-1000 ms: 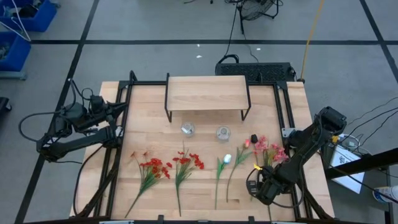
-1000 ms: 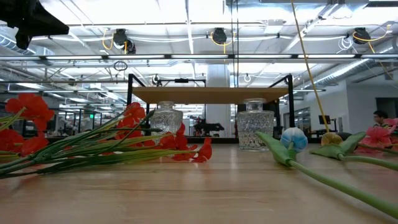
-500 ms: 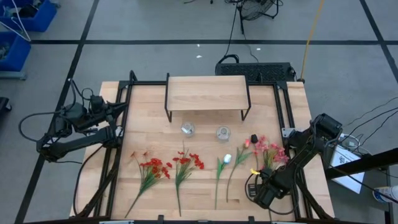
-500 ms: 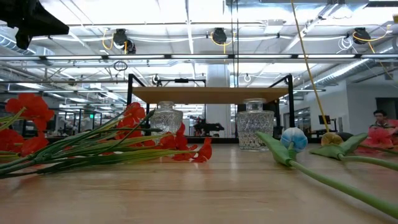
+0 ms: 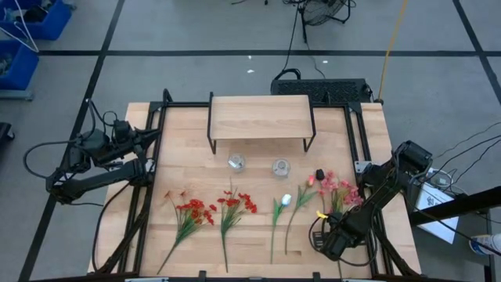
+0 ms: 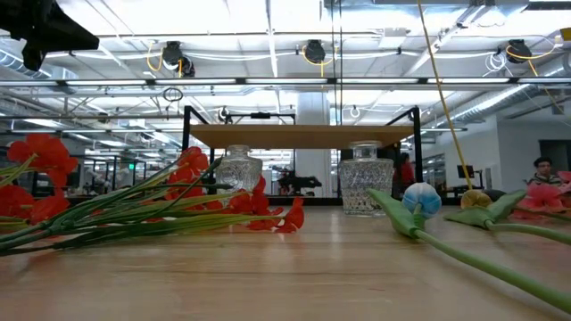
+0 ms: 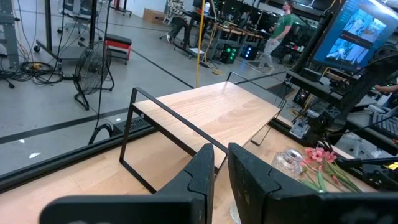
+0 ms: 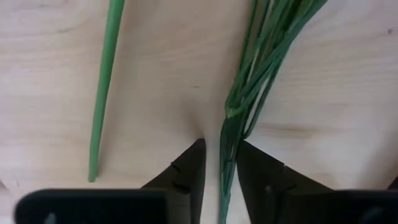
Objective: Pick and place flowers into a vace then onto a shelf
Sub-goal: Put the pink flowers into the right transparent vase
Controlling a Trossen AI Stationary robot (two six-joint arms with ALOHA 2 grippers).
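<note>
Flowers lie in a row on the table's near half: two red sprays (image 5: 196, 211) (image 5: 237, 205), a white tulip (image 5: 286, 200), a pink tulip (image 5: 310, 181) and a pink spray (image 5: 338, 188). My right gripper (image 8: 220, 149) points down at the near right. Its fingers stand narrowly open on either side of the pink spray's stem bundle (image 8: 227, 134), with a small gap on each side. Two glass vases (image 5: 236, 162) (image 5: 281, 167) stand in front of the shelf (image 5: 260, 116). My left gripper (image 7: 221, 155) waits slightly open above the table's far left.
A single tulip stem (image 8: 106, 87) lies on the wood beside the bundle. A small black object (image 5: 319, 173) sits near the pink blossoms. Black frame rails (image 5: 356, 133) run along the table's left and right sides. Bare wood lies between vases and flowers.
My right gripper has come down toward the table over the near end of the pink spray's stems. The flowers, vases and shelf have not moved.
</note>
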